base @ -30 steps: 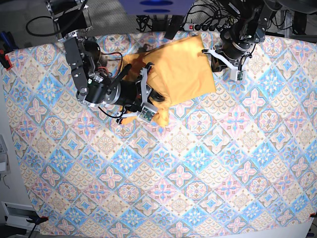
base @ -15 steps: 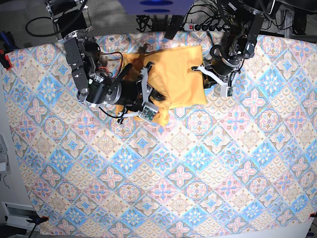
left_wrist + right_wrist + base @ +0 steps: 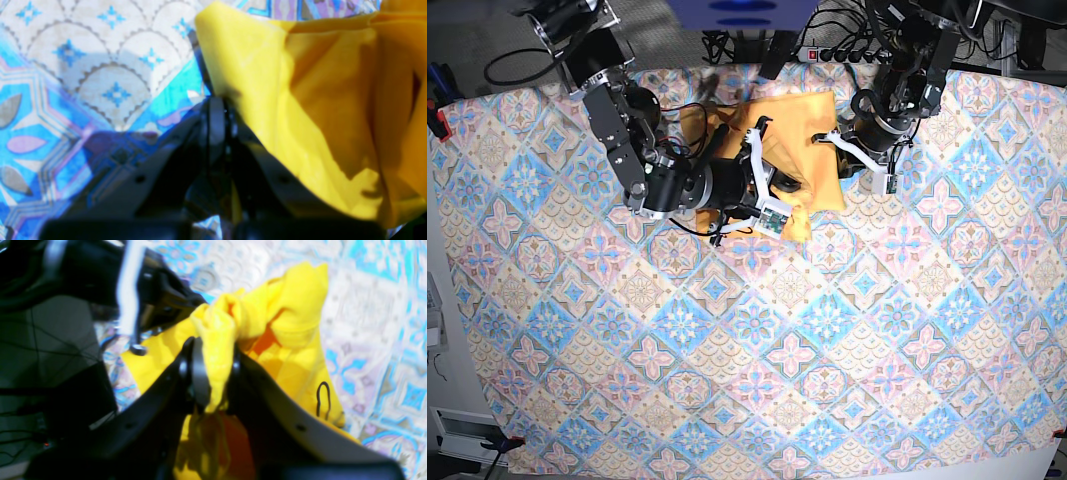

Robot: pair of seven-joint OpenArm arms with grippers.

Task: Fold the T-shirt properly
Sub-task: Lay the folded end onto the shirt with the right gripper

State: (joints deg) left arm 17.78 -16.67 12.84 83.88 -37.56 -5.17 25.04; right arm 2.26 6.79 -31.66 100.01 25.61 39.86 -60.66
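Yellow-orange T-shirt (image 3: 799, 150) lying bunched at the far edge of the counter, resting on the blue-pink patterned tablecloth (image 3: 827, 330) between both arms. Right tool (image 3: 213, 373) clamping a thick wad of the cloth between its jaws, lifting that fold above the tablecloth, with its own black body blocking much of the shirt in the base view; left tool (image 3: 218, 113) sitting fully closed at the shirt's other edge, though cloth between its tips too blurred to confirm. Dark cables and a power strip (image 3: 837, 52) lying just beyond the counter's far edge.
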